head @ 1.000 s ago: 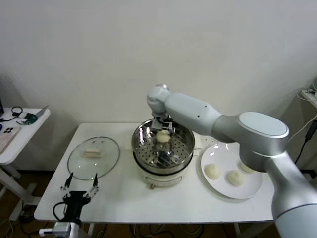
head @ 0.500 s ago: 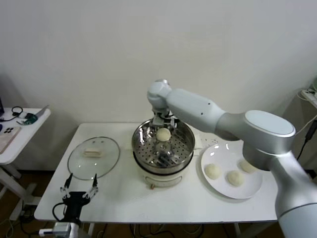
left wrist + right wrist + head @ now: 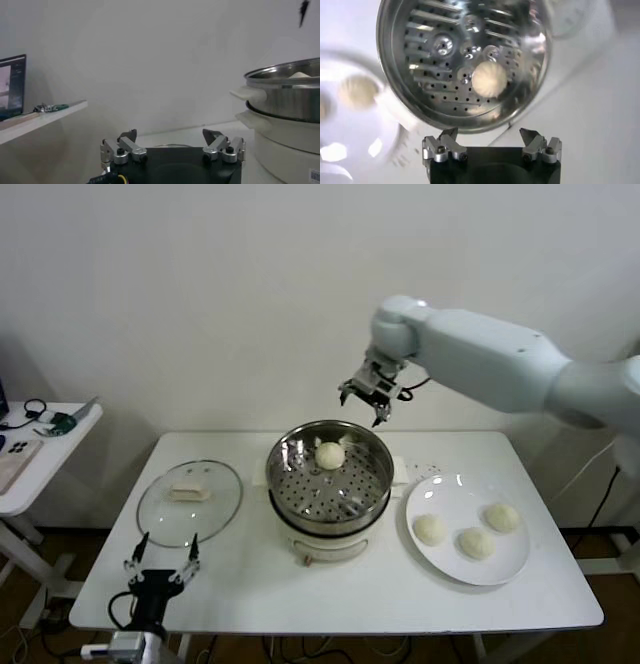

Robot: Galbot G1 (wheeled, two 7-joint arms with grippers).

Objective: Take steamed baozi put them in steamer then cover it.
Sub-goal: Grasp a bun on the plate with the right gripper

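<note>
With one small off-white dough bun (image 3: pixel 330 454) resting in the round shiny stainless-steel steamer (image 3: pixel 300 494), the right gripper (image 3: pixel 369 396) hung above it, jaws wide and empty, presumably free to fetch another, while the left gripper (image 3: pixel 160 569) waited, jaws wide, by the worktop's (image 3: pixel 250 584) near edge.

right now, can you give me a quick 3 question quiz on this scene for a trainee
1. How many baozi lie in the steamer, and how many on the white plate?
2. True or false: the glass lid already covers the steamer.
3. Which hand hangs in the air above the steamer's far rim? A) left hand B) right hand

Key
1. One baozi sits on the perforated tray; three baozi lie on the plate.
2. False. The lid lies flat on the table, on the steamer's left.
3. B. The right hand is open and empty; the left hand sits open low at the table's near edge.
</note>
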